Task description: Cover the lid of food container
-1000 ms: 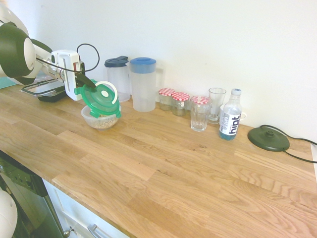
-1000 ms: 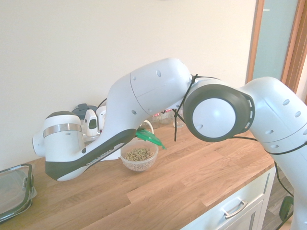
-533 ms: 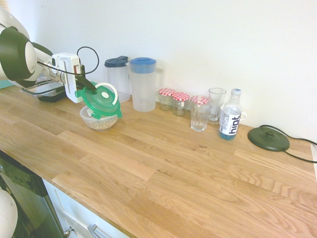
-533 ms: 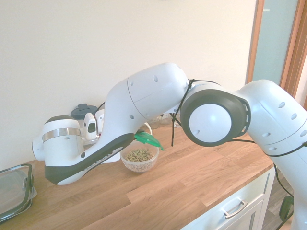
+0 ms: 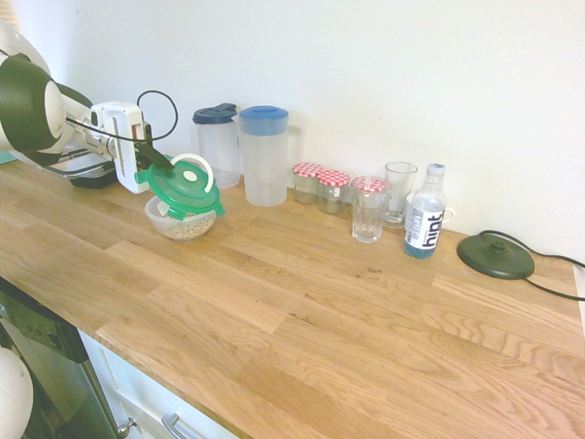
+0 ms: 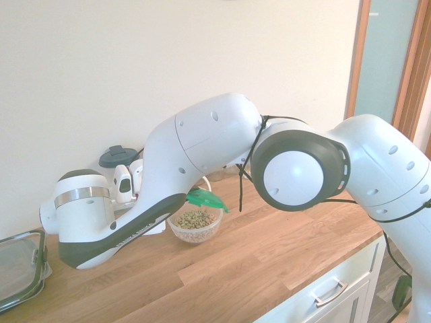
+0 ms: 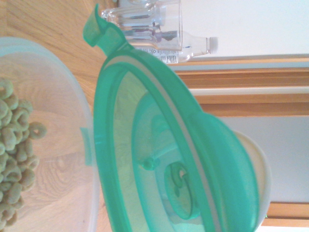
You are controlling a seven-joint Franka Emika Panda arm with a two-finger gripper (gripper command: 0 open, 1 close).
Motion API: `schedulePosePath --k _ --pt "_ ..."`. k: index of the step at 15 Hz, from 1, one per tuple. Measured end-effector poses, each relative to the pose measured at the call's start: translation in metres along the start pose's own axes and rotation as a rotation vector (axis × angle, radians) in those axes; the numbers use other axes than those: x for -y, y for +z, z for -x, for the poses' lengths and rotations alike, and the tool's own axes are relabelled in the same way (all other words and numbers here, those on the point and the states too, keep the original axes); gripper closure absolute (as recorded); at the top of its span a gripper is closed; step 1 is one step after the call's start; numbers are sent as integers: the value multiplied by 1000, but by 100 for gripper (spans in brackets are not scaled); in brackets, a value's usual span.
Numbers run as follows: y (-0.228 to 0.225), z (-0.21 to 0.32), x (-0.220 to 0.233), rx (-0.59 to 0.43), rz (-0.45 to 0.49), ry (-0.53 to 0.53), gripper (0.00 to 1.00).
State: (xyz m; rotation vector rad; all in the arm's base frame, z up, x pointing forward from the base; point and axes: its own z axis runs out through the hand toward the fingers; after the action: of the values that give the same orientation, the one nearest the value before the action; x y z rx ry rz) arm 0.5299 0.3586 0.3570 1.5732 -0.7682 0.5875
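Observation:
The round green lid (image 5: 184, 187) with a white ring on top hangs tilted just above the food container (image 5: 181, 224), a small clear bowl of pale grains on the wooden counter. My gripper (image 5: 152, 157) is shut on the lid's edge at its left side. In the second exterior view the lid (image 6: 206, 199) shows as a green edge over the container (image 6: 195, 224), with the arm covering most of it. From the wrist view the lid (image 7: 164, 159) fills the picture, and the container (image 7: 34, 145) lies beside it.
Behind the bowl stand two clear pitchers (image 5: 264, 155) with blue lids. Further right are red-checked jars (image 5: 322, 187), two glasses (image 5: 369, 208), a water bottle (image 5: 425, 212) and a dark kettle base (image 5: 495, 255). A black-rimmed clear box (image 5: 87, 165) lies at the left.
The gripper and lid have shifted slightly left and down over the container. The arm has drawn back a little toward the left. The grip on the lid is unchanged.

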Motion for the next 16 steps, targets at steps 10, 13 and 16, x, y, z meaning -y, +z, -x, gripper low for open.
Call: schedulePosePath --k 10,13,16 --pt "-16 24 -2 83 -65 -66 0" --pt "-23 25 -10 116 -88 -80 0" --pt "-25 17 -21 155 -109 -83 0"
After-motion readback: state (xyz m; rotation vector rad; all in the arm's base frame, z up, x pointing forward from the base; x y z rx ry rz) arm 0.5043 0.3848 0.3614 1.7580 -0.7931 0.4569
